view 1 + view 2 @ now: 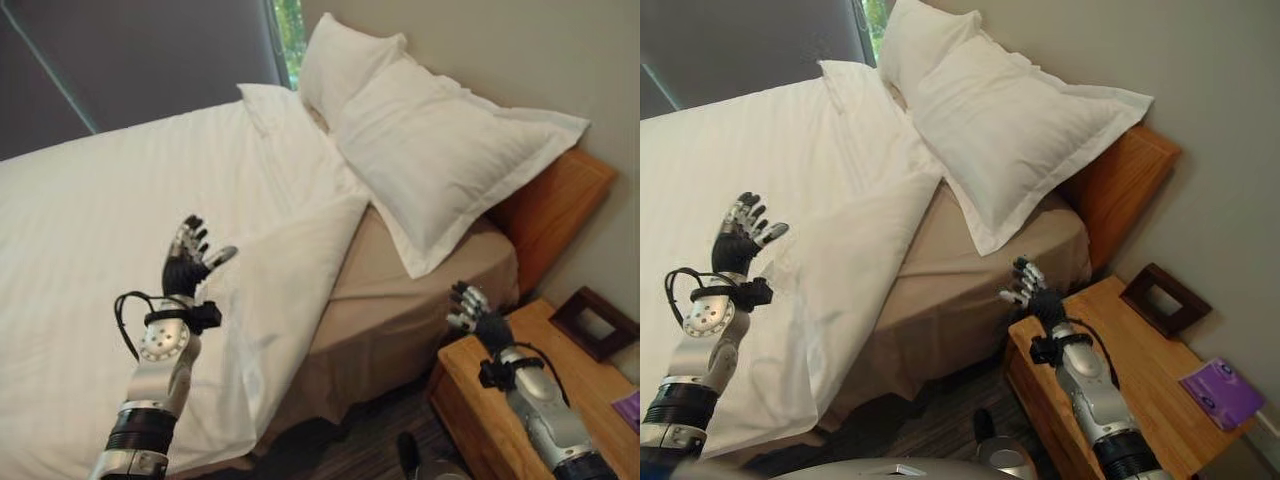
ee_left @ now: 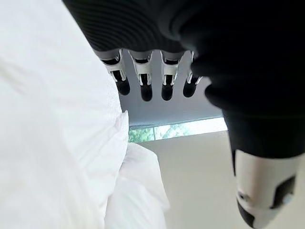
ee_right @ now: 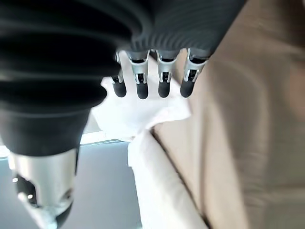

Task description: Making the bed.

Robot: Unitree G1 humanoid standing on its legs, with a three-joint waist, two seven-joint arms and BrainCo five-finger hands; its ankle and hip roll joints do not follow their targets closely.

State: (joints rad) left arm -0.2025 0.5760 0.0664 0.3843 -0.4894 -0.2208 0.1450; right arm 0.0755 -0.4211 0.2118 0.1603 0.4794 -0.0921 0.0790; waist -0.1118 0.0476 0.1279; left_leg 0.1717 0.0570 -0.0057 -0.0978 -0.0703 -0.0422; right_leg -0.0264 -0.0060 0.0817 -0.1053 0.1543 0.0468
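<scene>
The white duvet (image 1: 150, 200) covers most of the bed, its corner folded back off the tan sheet (image 1: 420, 290). Two pillows (image 1: 440, 160) lean on the wooden headboard (image 1: 555, 205); a nightstand (image 1: 500, 420) stands beside. My left robot hand (image 1: 187, 262) hovers over the duvet, fingers spread. My right robot hand (image 1: 475, 312), relaxed, is beside the mattress edge.

The right hand (image 3: 143, 71) has its dark ribbed cover at about eleven o'clock, its fingers (image 3: 163, 81) are straight in a row and hold nothing, and its thumb (image 3: 40, 186) points to seven o'clock. Beyond the fingertips lies a white pillow (image 3: 138, 114). A tan sheet (image 3: 248, 133) covers the three o'clock side, and the white duvet edge (image 3: 157, 191) runs along it toward six o'clock.
</scene>
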